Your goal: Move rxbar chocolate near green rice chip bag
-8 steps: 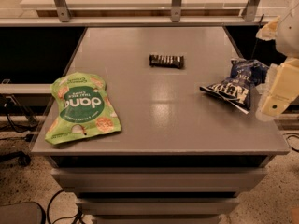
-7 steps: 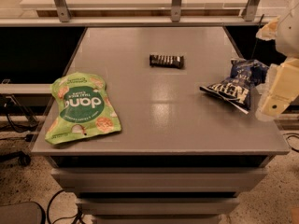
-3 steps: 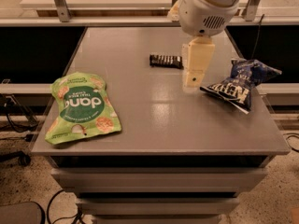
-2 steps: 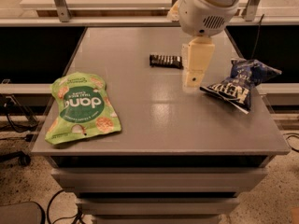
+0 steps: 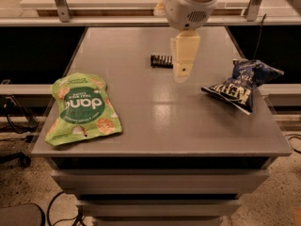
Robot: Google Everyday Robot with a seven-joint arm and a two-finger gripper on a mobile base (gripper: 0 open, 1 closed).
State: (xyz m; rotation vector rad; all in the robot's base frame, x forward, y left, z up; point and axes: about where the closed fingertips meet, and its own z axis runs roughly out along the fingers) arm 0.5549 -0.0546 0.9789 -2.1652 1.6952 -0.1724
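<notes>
Tool [image 5: 181, 70] has been brought from the right edge to upper centre, over the right end of the bar [image 5: 161, 60]; it is open; pickup judged next.

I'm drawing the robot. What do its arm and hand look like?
The arm is round and white with a patch of tiny holes. The gripper, a cream block with one dark dot, hangs over the table by the chocolate bar.

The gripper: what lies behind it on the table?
The rxbar chocolate lies on the table behind the gripper, which hangs over the table's middle. Only the bar's left part shows; its right end is covered.
</notes>
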